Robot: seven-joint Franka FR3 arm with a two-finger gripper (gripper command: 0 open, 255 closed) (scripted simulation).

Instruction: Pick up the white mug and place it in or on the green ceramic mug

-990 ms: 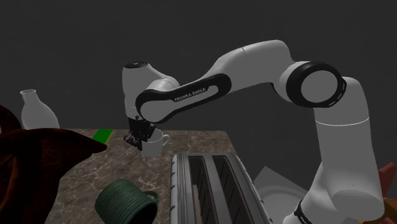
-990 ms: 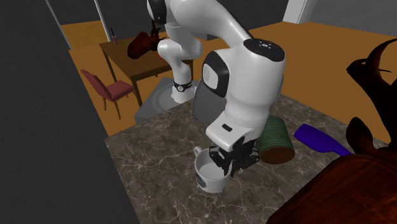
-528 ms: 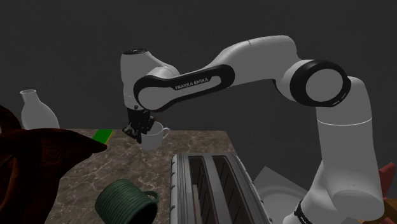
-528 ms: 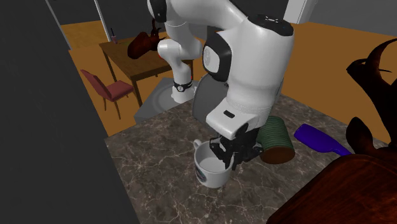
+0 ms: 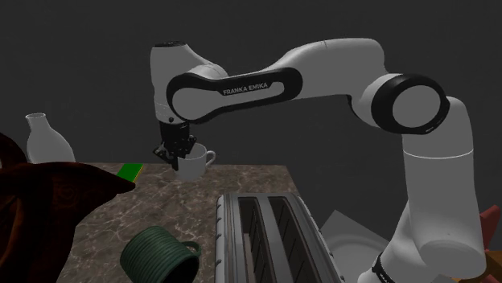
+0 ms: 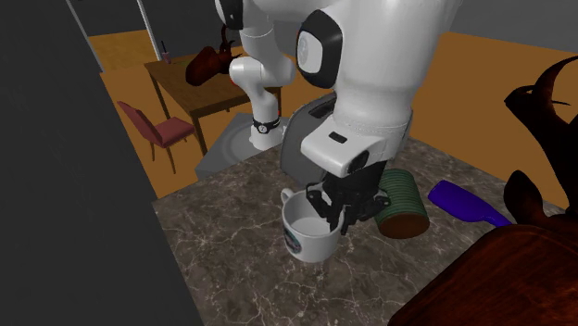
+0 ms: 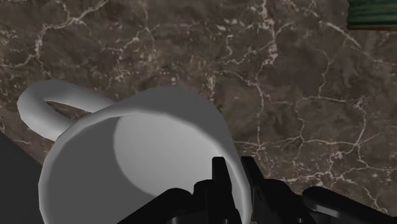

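Above counter [image 5: 161,211], white mug [image 5: 191,166], toaster [image 5: 269,237], green mug [image 5: 153,254]

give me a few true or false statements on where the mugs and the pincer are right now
1. The pincer is shut on the white mug, clasping its rim. True.
2. The green mug stands upright. False: it lies on its side.
3. The white mug sits inside the green mug. False: the two are apart.
4. The counter has a dark marbled surface. True.
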